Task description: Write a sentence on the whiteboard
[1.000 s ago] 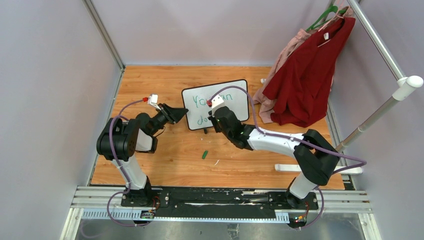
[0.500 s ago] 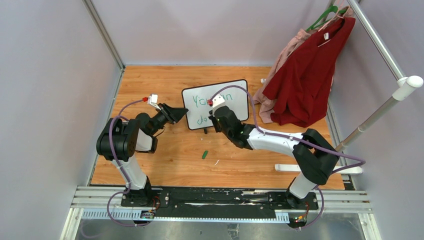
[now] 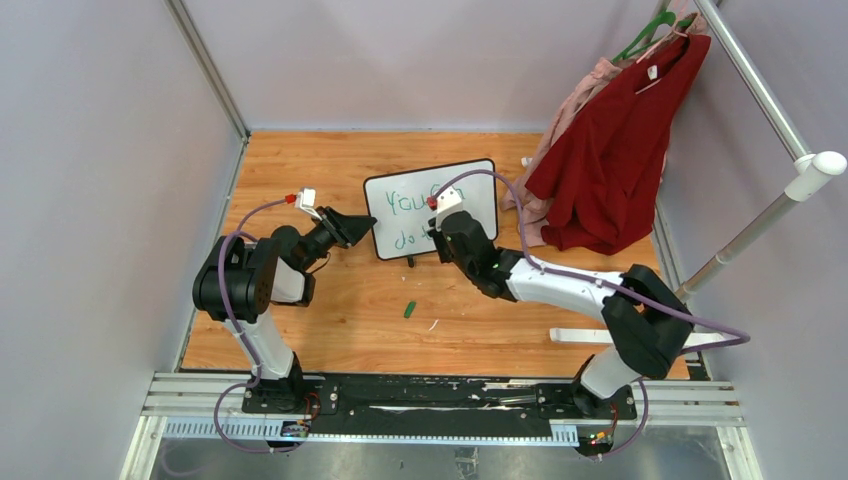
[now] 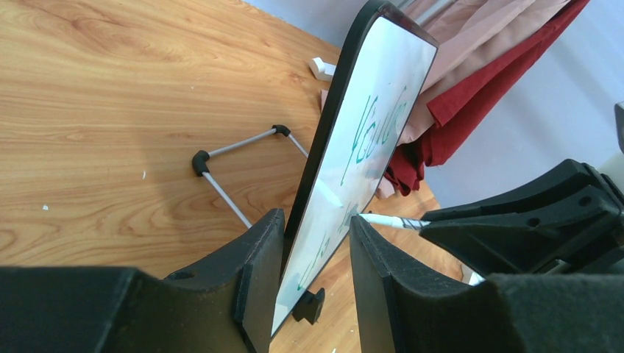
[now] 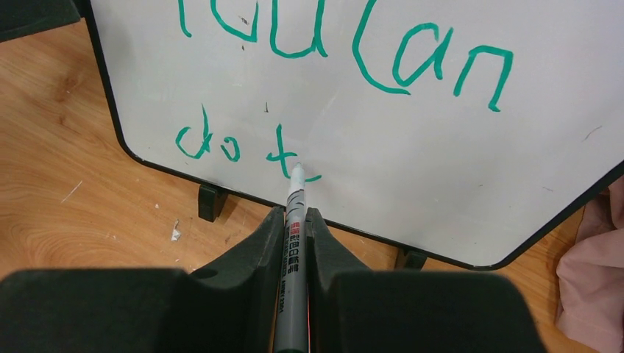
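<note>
The whiteboard (image 3: 478,180) stands tilted at the table's middle back, black-framed on little feet. Its left edge sits between the fingers of my left gripper (image 3: 368,222), which is part open; one finger is behind the whiteboard (image 4: 383,88) and one in front, with the left gripper (image 4: 316,224) low on the edge. My right gripper (image 5: 294,213) is shut on a grey marker (image 5: 293,250). The marker's tip touches the whiteboard (image 5: 456,162) at the foot of a "t". The sentence (image 5: 353,51) in green reads "You Can" above "do t".
A green cap (image 3: 409,309) lies on the wood in front of the board. Red and pink garments (image 3: 610,150) hang from a rack at the right, close to the board's right edge. A wire stand (image 4: 235,158) props the board from behind. A white bar (image 3: 640,338) lies near the right arm.
My right gripper has shifted to the right along the board's lower line with the marker, uncovering more of the top line. The left gripper and the board have stayed put.
</note>
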{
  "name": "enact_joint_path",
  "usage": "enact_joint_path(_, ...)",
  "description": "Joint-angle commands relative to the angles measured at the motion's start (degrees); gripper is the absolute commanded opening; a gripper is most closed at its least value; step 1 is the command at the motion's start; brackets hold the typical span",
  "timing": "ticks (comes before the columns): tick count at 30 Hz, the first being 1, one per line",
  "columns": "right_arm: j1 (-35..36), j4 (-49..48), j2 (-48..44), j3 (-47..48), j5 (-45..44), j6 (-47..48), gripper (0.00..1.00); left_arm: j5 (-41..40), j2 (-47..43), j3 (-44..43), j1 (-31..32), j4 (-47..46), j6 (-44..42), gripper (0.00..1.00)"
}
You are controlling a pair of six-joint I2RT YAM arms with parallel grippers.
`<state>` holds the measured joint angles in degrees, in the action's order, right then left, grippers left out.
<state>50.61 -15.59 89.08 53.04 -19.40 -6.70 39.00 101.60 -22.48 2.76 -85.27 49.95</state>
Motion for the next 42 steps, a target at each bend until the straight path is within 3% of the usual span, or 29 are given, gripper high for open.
enact_joint_path(1, -0.69, -3.00, -5.08, -2.78, 1.20, 0.25, 0.00, 0.61, -1.26, 0.51, 0.44, -3.10, -0.73, 0.43)
enact_joint_path(26, -2.06, -3.81, -0.87, 2.20, -1.30, -0.19, 0.00, 0.55, -1.53, 0.60, 0.46, -3.06, -0.76, 0.43)
enact_joint_path(42, -2.63, -2.42, -0.65, -0.47, -1.09, -1.08, 0.00, 0.55, -1.54, 0.68, 0.44, -3.11, -0.74, 0.43)
